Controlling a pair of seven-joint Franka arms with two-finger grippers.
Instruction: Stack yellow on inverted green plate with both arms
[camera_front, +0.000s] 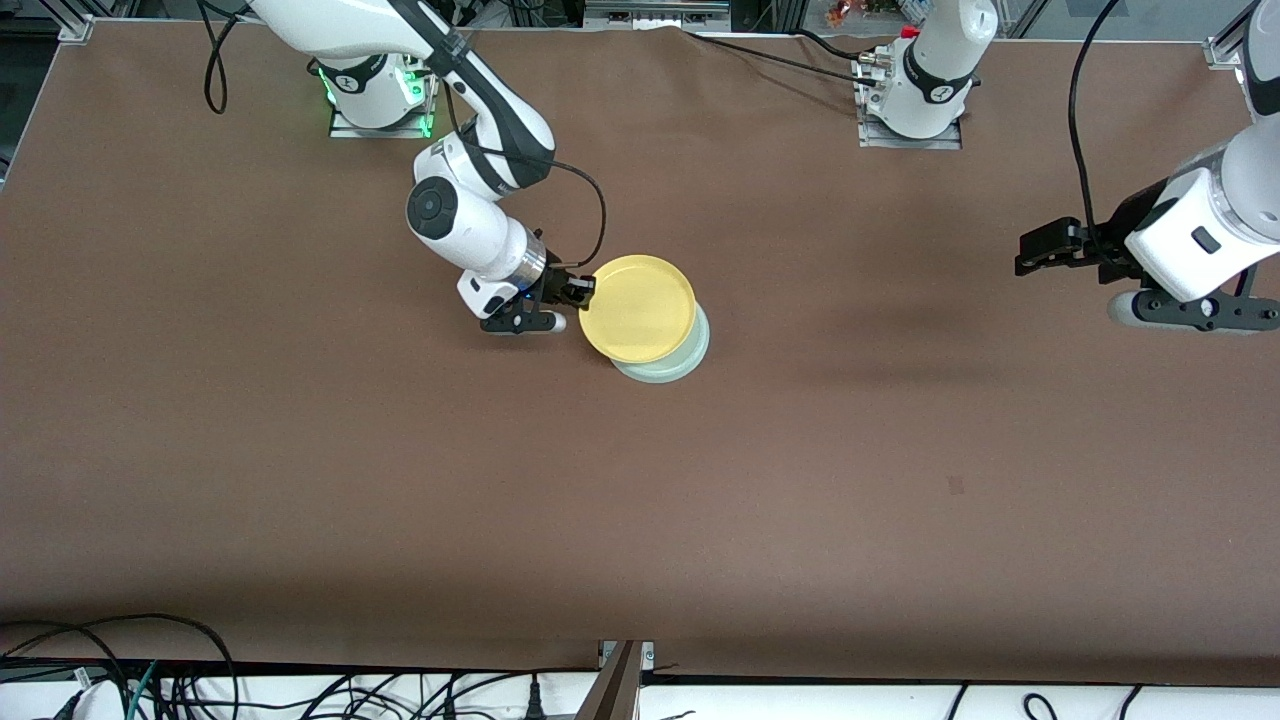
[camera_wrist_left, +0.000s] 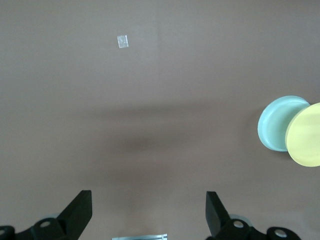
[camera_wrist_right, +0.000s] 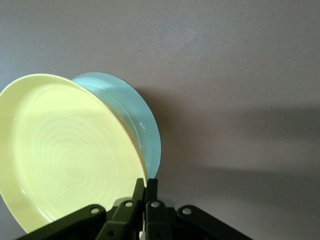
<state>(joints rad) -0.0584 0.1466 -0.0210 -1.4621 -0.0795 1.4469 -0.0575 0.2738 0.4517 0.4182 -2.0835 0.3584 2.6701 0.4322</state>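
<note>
While the right gripper (camera_front: 578, 291) pinches the rim of the yellow plate (camera_front: 638, 307), that plate hangs right side up over the green plate (camera_front: 690, 358), covering most of it, so only a pale crescent of green peeks out on the side nearer the front camera and toward the left arm's end. The jaws are clenched on the yellow rim at the edge facing the right arm's end. From the right wrist view the yellow plate (camera_wrist_right: 65, 155) looks tilted, its held edge raised, with the green plate (camera_wrist_right: 142, 125) lying upside down on the tabletop (camera_front: 300, 480) beneath it; whether the two plates touch at the low edge I cannot tell. Both plates sit around the middle of the brown tabletop, a little toward the right arm's end.

Well apart from them, the left gripper (camera_front: 1150, 290) moves through the air over the left arm's end of the tabletop, its jaws spread wide with nothing between them. Its wrist camera sees the two fingertips (camera_wrist_left: 80, 207) over bare brown cloth, the green plate (camera_wrist_left: 277, 124) and yellow plate (camera_wrist_left: 306, 135) far off, and a small pale scrap of tape (camera_wrist_left: 122, 41) on the surface. Dark cables (camera_front: 130, 670) trail along the edge nearest the front camera. Nothing stands between the left gripper and the plates.
</note>
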